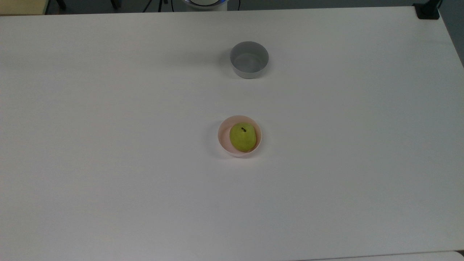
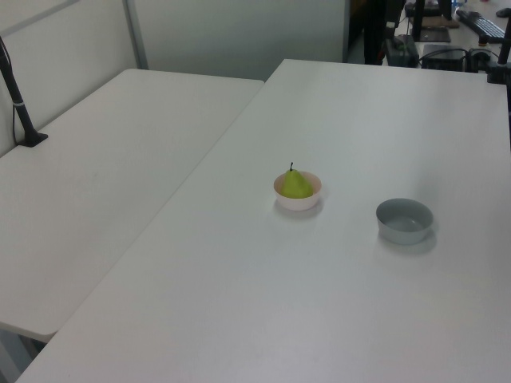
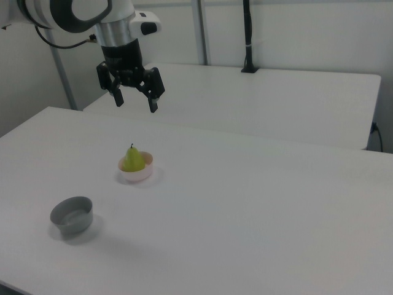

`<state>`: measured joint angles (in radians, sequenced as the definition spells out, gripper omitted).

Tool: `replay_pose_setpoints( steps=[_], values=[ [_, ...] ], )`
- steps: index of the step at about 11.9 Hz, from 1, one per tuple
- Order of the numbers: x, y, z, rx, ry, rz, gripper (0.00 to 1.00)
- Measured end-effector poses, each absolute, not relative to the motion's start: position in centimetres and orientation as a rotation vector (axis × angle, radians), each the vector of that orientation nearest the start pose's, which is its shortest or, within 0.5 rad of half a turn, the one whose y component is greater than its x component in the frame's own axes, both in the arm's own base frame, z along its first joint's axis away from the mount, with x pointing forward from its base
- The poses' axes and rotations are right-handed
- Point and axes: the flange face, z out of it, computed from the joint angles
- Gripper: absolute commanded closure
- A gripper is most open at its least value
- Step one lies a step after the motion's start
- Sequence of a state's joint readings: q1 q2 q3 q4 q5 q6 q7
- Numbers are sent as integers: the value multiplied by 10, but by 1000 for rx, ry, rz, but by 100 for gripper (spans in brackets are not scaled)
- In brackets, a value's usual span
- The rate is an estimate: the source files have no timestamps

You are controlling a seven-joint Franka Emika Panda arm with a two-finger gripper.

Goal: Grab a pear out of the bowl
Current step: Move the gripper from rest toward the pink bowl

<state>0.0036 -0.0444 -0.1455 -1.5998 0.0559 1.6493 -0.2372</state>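
We see the pear (image 1: 242,137) sitting in the pink bowl (image 1: 223,136), yellow-green with its short dark stem pointing up. In the top view it fills most of the bowl and lies a little toward the top view's right, with a crescent of bare pink inside showing on the top view's left. In the left view the pear (image 2: 296,185) stands upright and rises above the bowl's (image 2: 298,202) rim, stem on top. In the right view the pear (image 3: 134,159) leans toward the right view's left side of the bowl (image 3: 141,173).

The bowl rests on the white table (image 1: 108,145), near the middle of it. A grey bowl (image 1: 249,59) with straighter sides stands well apart from the pink one: above it in the top view, to the left view's right of it as the grey bowl (image 2: 405,220) shows there, and nearer the camera and to the right view's left as the grey bowl (image 3: 72,214) shows there. We see nothing in it.

In the right view the gripper (image 3: 134,98) hangs in the air above the pink bowl and nearer the camera, touching nothing. Its two dark fingers (image 3: 153,101) point down and stand spread wide apart, with nothing between them. The white arm (image 3: 80,12) reaches in from the right view's upper left. Behind it stands a second white table (image 3: 295,104) carrying a black post (image 3: 248,37).
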Motion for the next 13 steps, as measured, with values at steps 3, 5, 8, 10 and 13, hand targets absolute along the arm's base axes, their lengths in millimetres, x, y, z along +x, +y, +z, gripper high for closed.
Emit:
replay_pose_setpoints(
  steps=[3, 5, 8, 10, 13],
  values=[
    [544, -73, 642, -3090, -147, -159, 0],
    [544, -73, 642, -3090, -148, -159, 0],
    [544, -73, 642, -3090, -148, -158, 0],
    [544, -73, 642, -3090, -154, -158, 0],
    [546, -72, 635, -3086, -252, -140, 0]
  ],
)
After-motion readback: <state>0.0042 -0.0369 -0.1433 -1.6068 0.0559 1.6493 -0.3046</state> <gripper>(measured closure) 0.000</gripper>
